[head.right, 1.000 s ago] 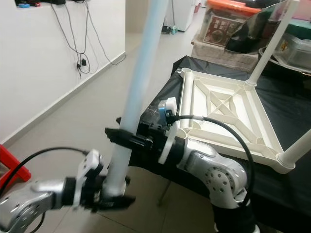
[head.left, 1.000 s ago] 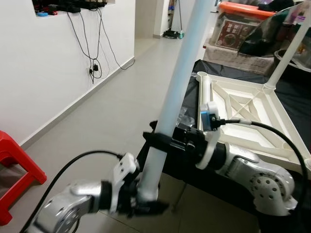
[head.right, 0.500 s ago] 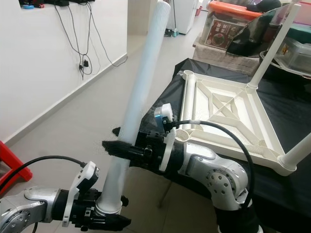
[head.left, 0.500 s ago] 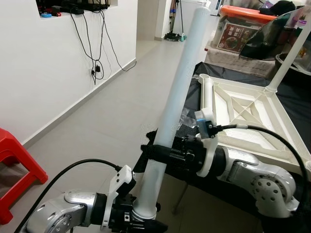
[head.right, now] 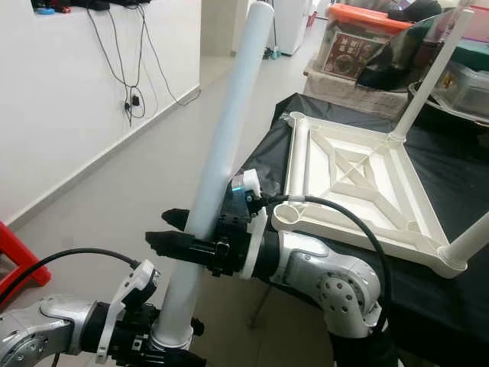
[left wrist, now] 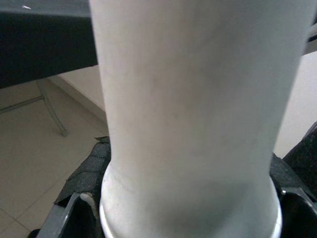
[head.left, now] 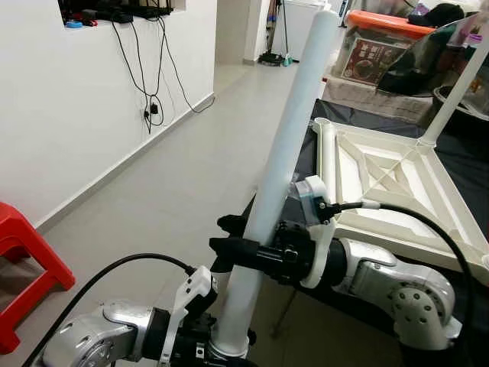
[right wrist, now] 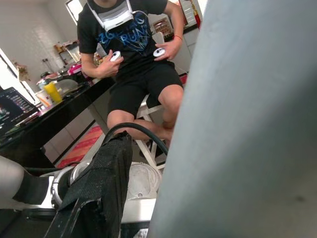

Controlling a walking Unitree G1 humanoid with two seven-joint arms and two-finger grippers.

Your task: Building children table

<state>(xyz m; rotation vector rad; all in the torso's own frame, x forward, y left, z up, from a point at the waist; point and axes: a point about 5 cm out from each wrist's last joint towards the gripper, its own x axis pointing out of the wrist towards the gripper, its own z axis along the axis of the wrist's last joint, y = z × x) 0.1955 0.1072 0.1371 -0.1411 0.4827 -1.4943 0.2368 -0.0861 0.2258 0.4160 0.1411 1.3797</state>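
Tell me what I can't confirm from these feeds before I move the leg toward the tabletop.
- Leg's bottom end: rim in view in both eye views, at the left gripper, but its underside is hidden.
- Right gripper grip: the white table leg hides one finger in the right wrist view, so contact is unclear.
- Far corner sockets: too small to judge.

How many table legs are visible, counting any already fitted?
3: one leg held between both grippers, left gripper low, right gripper higher; two fitted on the upturned tabletop, far corner and near right corner.
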